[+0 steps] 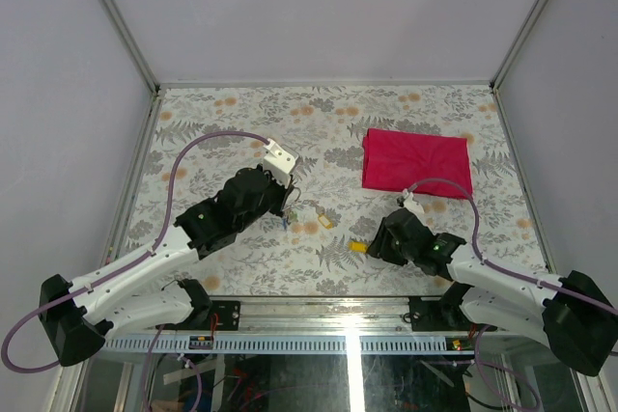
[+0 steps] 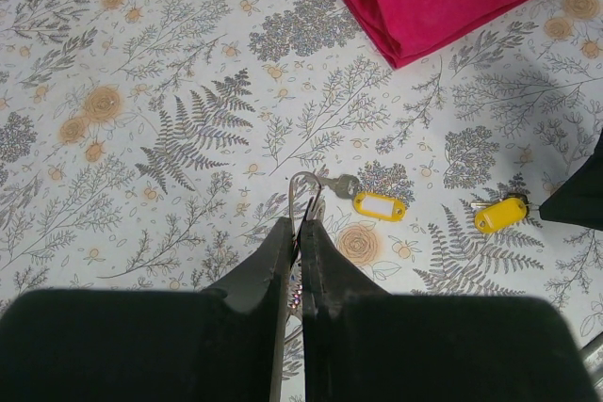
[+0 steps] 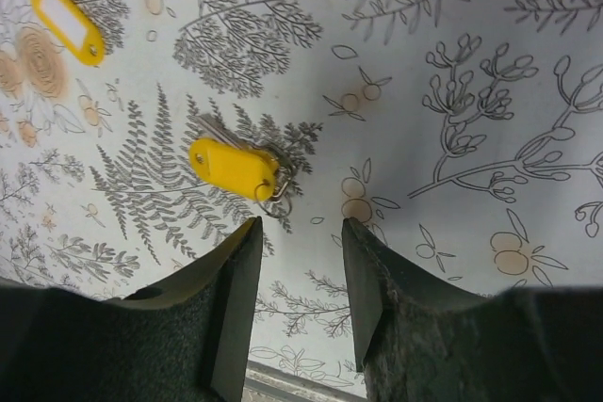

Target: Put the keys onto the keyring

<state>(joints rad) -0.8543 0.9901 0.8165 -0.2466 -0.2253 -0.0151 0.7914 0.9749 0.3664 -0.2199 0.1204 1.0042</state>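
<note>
Left pincer [image 1: 288, 211] is high over the floral table [image 1: 212, 118] in the top view, and the right pincer [image 1: 372, 246] is just beside the second yellow-tagged key [image 1: 357, 247]. The first yellow-tagged key [image 1: 326, 221] lies between the two arms. The red cloth [image 1: 415, 161] is well apart at the back. The ring is visible from up here as a thin loop at the left pincer's tips.

Over to the left wrist: the jaws are pinched almost together on the keyring [image 2: 303, 185], its thin silver wire arching out past the tips. The first key lies just beside that loop, its metal blade pointing at it. Its tag has a white label slip, which is blank.

Right wrist now: the jaws are spread wide and holding nothing, with the second key flat on the table just ahead of the gap. It has a small wire loop of its own at the tag's end. There's no writing here either.

These keys look light, stiff and slippery, so the plastic tag seems the surest place to grip. The wire ring is probably springy and may twist in the pinch.
</note>
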